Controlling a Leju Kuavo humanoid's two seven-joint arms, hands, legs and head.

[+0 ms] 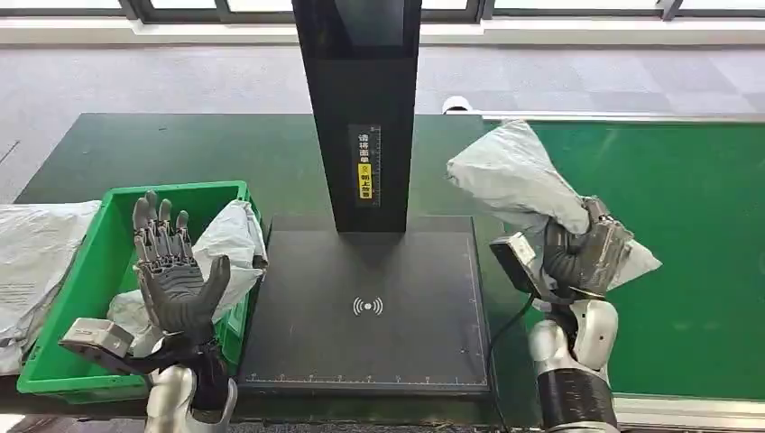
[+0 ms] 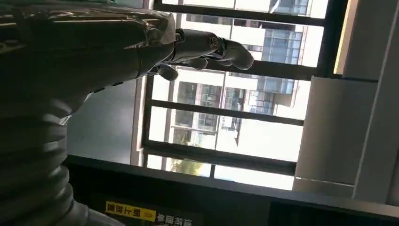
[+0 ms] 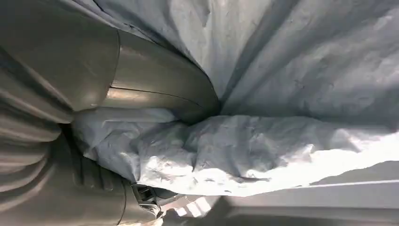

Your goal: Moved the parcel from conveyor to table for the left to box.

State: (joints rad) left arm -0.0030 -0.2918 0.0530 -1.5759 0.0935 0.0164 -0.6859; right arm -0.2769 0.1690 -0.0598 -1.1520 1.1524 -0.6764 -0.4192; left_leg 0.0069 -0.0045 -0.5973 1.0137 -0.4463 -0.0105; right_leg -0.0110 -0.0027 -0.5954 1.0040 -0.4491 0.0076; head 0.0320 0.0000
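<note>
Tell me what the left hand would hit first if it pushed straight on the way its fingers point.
Probably nothing: the left hand is open above the green crate, fingers pointing up and away toward the windows. Depth is unclear.

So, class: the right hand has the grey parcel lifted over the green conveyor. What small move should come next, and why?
Probably swing the right hand leftward toward the black table pad. It grips the grey parcel above the green conveyor, while the left hand waits open over the green box.
</note>
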